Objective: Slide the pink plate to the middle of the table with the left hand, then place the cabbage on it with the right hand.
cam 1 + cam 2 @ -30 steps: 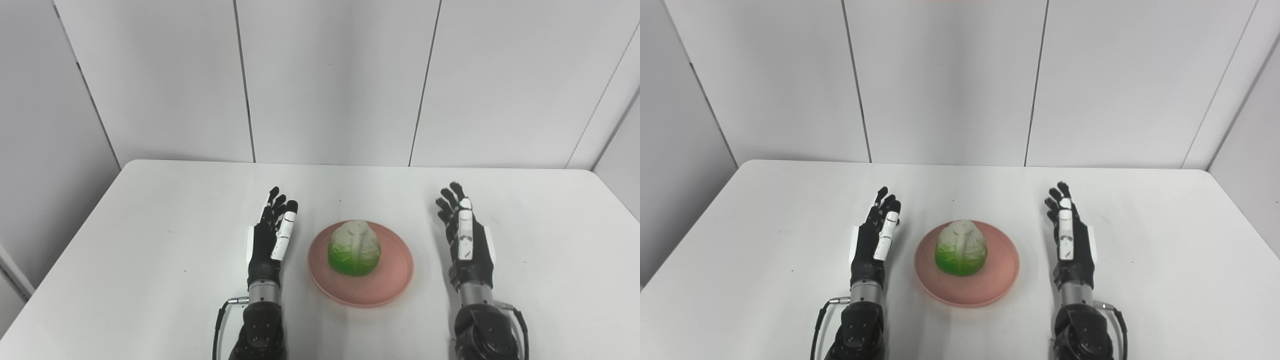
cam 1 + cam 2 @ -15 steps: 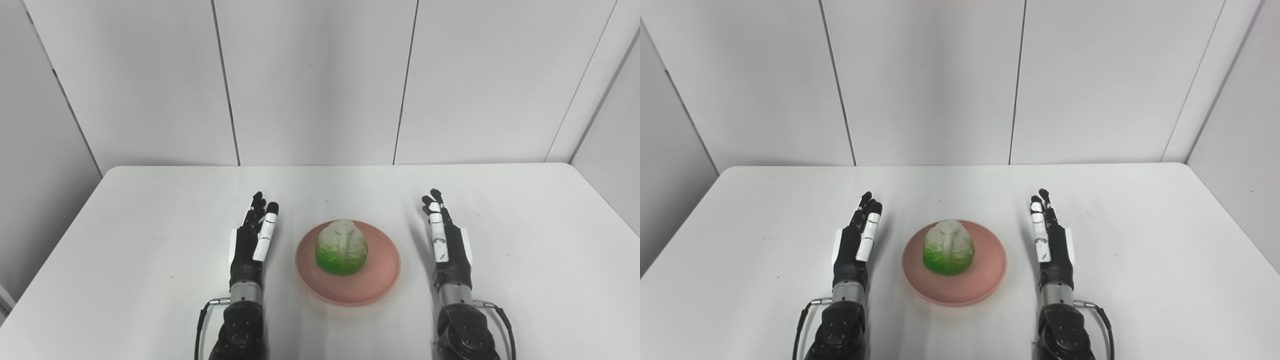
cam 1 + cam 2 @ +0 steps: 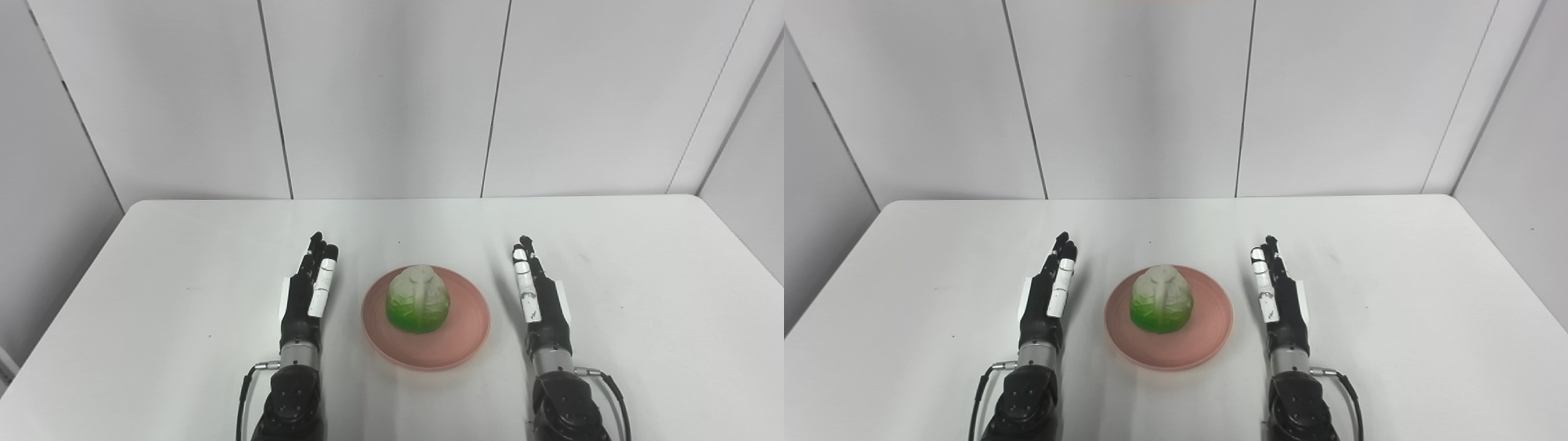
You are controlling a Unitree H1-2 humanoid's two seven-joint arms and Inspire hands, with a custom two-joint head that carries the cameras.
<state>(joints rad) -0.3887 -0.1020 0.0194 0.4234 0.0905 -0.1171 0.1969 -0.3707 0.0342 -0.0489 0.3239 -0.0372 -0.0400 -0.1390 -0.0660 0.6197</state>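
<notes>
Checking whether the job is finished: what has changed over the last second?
Little. The whole picture shifted, so the camera moved, not the things. The right hand turned more edge-on with its fingers drawn closer together; the left hand looks much the same. Both are open, flanking the plate and touching nothing. Nothing was taken hold of or let go. The cabbage stayed on the plate, mid-table.

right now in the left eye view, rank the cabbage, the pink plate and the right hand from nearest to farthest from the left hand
1. pink plate: its left rim lies just to the right of the left hand, with a gap between them.
2. cabbage: sits on the plate, slightly left of its middle, just past that rim.
3. right hand: beside the plate, on its far right side.
</notes>
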